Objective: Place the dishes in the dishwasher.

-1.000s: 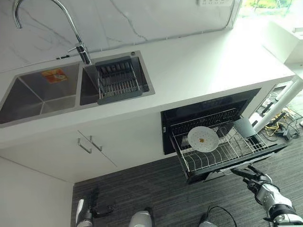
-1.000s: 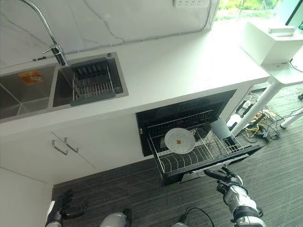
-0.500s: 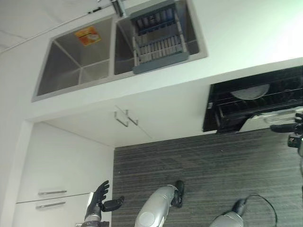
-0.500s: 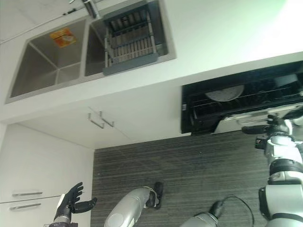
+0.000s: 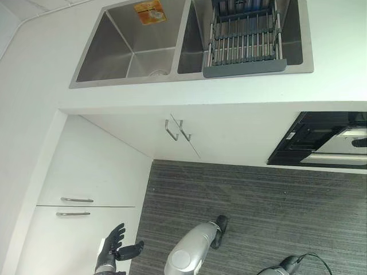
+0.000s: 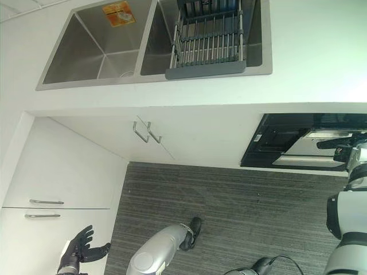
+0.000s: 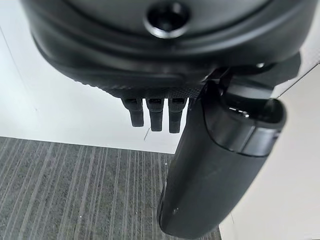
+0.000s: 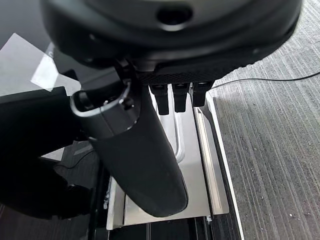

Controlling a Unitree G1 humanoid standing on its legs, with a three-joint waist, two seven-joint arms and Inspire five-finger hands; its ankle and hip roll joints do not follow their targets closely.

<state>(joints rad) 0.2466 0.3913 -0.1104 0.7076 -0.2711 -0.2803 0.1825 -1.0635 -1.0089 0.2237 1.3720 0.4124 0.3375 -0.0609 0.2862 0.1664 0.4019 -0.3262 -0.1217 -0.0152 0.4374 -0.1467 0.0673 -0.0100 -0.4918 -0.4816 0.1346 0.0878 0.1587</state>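
Right eye view has the right hand (image 6: 343, 146) out at the dishwasher (image 6: 275, 140), its fingers straight and held at the silver front of the drawer that sits in the dark opening under the counter (image 6: 309, 69). Its wrist view looks along those straight fingers (image 8: 181, 96) and the thumb to a pale metal panel (image 8: 187, 165) just past them; nothing is held in it, and whether the fingertips touch the metal I cannot tell. No dish can be made out inside the dishwasher from where the hand is. Up and away from that hand, a wire rack (image 5: 243, 40) sits in the nearer basin of the double sink (image 5: 123, 48). Well apart on the other side, the left hand (image 5: 112, 258) hangs low in front of the white drawers (image 5: 74, 200), fingers spread and relaxed, empty.
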